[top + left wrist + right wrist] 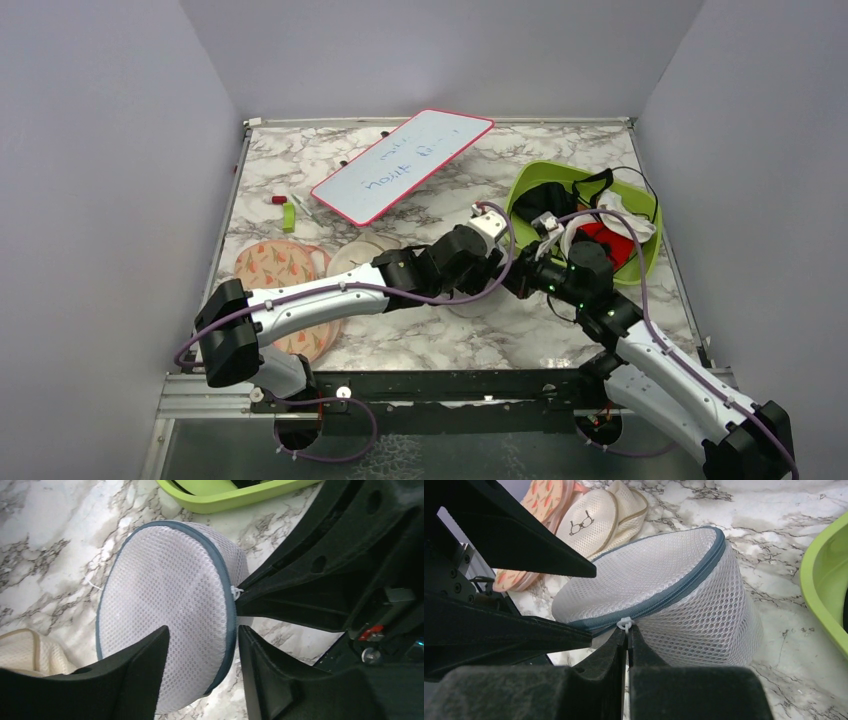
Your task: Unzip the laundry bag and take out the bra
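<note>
The laundry bag (165,595) is a white mesh drum with a blue-grey zip round its face, held up over the marble table by its zip pull; it also shows in the right wrist view (684,595). My left gripper (203,630) is open, with one finger over the bag's face and the other just outside its rim. My right gripper (626,630) is shut on the small white zip pull (625,624) at the bag's near edge. The zip looks closed. The bra is hidden. In the top view both grippers meet at the table's middle (510,270) and cover the bag.
A green bin (530,190) with black, white and bright red garments stands at the right. A peach floral pouch (275,265) and a beige round pouch (594,520) lie at the left. A pink-framed whiteboard (400,165) lies at the back, small markers (288,215) near it.
</note>
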Available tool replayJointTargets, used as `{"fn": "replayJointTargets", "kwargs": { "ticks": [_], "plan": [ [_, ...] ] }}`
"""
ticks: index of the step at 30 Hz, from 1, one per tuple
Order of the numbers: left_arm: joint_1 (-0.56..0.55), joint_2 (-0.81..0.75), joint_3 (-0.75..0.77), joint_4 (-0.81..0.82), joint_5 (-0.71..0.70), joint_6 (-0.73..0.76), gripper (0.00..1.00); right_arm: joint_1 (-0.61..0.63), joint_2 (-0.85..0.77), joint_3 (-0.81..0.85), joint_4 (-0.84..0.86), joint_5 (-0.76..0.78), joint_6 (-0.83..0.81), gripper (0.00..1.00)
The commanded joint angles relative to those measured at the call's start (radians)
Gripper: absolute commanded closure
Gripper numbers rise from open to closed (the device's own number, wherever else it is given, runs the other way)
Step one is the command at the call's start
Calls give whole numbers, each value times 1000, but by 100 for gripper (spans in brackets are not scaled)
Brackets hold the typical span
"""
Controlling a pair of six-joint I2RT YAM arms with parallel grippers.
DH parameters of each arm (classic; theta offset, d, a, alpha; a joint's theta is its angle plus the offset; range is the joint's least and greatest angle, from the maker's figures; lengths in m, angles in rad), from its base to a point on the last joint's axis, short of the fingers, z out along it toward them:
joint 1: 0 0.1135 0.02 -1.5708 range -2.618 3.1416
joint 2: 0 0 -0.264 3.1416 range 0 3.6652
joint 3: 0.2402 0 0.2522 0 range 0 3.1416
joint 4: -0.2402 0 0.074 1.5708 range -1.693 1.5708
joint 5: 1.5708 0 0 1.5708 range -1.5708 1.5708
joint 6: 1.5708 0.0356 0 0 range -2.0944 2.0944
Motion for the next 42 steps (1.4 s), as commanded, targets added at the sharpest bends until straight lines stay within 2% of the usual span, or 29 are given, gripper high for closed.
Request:
{"fn": "replayJointTargets", "kwargs": {
  "ticks": [1,6,13,20,26,31,42],
  "plan": [
    [8,-20,-10,53,86,-12,60,2,2,42,-27,26,-22,99],
    [17,-5,0,56,90,14,75,2,3,57,-33,33,-36,99],
    [18,-9,2,52,132,93,84,2,26,89,-58,51,-46,99],
    [19,-49,-24,32,122,183,100,2,64,145,-118,109,-70,99],
    [18,-106,-41,8,136,281,100,2,85,154,-138,189,-58,100],
    [18,-158,-73,6,107,303,100,2,125,153,-110,249,-50,99],
    [19,-220,-151,4,80,236,100,-11,287,208,-29,302,-79,99]
  ]
}}
